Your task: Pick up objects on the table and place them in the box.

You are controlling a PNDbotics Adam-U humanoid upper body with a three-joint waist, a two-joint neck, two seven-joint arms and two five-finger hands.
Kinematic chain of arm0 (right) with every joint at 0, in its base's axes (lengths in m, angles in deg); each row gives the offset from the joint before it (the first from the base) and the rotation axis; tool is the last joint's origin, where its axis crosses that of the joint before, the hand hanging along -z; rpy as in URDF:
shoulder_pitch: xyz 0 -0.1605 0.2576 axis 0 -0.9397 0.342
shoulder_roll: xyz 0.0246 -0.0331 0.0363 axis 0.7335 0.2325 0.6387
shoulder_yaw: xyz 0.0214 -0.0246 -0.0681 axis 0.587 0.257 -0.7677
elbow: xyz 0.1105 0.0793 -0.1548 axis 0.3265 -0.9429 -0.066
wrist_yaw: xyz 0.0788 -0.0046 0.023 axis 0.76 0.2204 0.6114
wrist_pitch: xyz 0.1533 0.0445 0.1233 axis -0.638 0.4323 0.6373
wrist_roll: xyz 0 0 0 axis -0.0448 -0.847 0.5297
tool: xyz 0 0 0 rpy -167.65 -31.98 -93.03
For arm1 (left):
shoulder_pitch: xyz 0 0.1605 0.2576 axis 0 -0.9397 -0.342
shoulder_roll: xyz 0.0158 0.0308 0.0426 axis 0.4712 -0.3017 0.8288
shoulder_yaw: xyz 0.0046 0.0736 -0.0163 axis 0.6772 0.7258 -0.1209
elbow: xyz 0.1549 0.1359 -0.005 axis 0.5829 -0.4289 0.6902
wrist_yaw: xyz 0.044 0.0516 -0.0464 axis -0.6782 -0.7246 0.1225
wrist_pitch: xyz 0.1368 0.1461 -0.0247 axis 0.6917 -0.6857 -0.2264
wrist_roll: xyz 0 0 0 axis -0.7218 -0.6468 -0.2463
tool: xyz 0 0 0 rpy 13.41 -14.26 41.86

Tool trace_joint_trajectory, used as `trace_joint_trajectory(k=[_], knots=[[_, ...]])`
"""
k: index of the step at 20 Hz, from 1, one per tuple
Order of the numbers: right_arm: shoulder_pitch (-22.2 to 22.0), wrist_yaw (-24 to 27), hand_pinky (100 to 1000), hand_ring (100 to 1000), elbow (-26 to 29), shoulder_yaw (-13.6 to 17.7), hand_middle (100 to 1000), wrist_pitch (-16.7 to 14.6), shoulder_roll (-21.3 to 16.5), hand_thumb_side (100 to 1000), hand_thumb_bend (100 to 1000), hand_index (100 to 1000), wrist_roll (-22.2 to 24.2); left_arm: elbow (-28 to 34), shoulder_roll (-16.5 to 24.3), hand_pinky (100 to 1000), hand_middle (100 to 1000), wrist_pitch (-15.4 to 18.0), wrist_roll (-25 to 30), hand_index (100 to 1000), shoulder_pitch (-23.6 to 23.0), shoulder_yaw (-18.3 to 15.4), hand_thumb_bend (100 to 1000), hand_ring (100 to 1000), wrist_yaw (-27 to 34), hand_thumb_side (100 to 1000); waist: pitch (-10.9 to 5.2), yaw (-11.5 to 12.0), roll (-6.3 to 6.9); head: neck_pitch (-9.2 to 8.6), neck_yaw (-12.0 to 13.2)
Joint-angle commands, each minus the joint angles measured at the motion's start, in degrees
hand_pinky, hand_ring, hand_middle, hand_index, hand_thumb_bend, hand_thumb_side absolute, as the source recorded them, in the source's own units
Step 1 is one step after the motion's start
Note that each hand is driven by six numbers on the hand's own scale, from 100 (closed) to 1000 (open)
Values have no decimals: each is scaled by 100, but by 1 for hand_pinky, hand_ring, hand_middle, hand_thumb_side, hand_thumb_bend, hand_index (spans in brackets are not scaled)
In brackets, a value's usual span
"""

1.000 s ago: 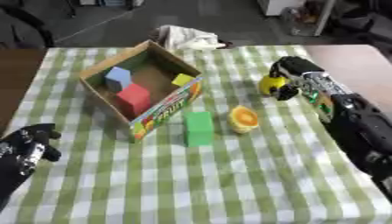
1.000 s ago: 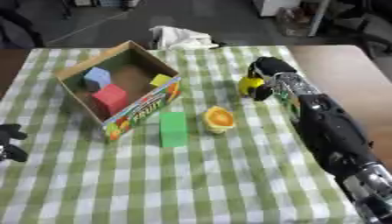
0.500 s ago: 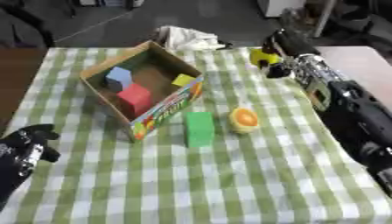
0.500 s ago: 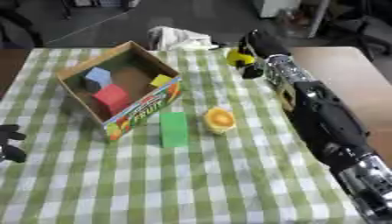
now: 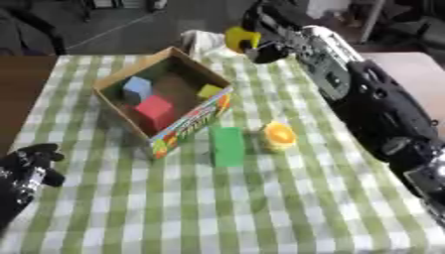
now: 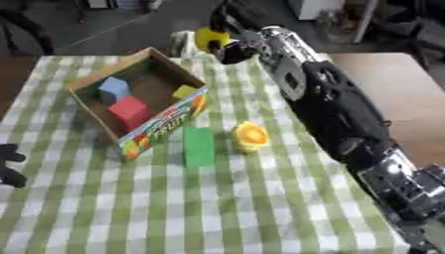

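My right hand point(image 5: 265, 31) is raised over the table's far edge, shut on a yellow object point(image 5: 240, 38), just right of the box's far corner. The open cardboard box point(image 5: 187, 116) lies at the centre left and holds a blue block point(image 5: 136, 89), a red block point(image 5: 157, 108) and a small yellow-green block point(image 5: 208, 91). On the checked cloth in front of the box rest a green block point(image 5: 228, 145) and a yellow-orange round object point(image 5: 279, 135). My left hand point(image 5: 31, 166) idles at the lower left with its fingers open, holding nothing.
A white crumpled cloth point(image 5: 196, 39) lies at the table's far edge behind the box. My right arm point(image 5: 374, 109) stretches along the right side of the table. Brown bare table shows at the left and right of the checked cloth point(image 5: 226, 208).
My right hand has carried the yellow object up and to the left, from the right side of the table towards the box's far corner. The left hand stayed put.
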Motion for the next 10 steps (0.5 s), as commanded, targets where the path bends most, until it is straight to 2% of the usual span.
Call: trace_joint_trajectory(k=[1, 5, 8, 10], knots=[[152, 30, 695, 788, -59, -71, 549, -127, 174, 100, 100, 577, 252, 54, 28, 586, 649, 8, 33, 789, 35, 15, 100, 533, 19, 602, -71, 25, 21, 26, -56], [145, -292, 697, 789, -317, -130, 576, -278, 456, 100, 100, 641, 341, 54, 11, 586, 649, 11, 65, 789, 55, 38, 100, 532, 23, 602, -66, 83, 21, 26, -114], [142, -596, 698, 788, -465, -126, 603, -317, 594, 100, 176, 693, 160, 56, 6, 586, 649, 13, 69, 789, 73, 42, 100, 532, 26, 602, -56, 140, 31, 26, -160], [136, -788, 699, 792, -542, -126, 629, -335, 657, 236, 241, 728, -25, 56, 6, 586, 649, 13, 69, 789, 81, 44, 100, 532, 29, 602, -47, 167, 29, 26, -173]])
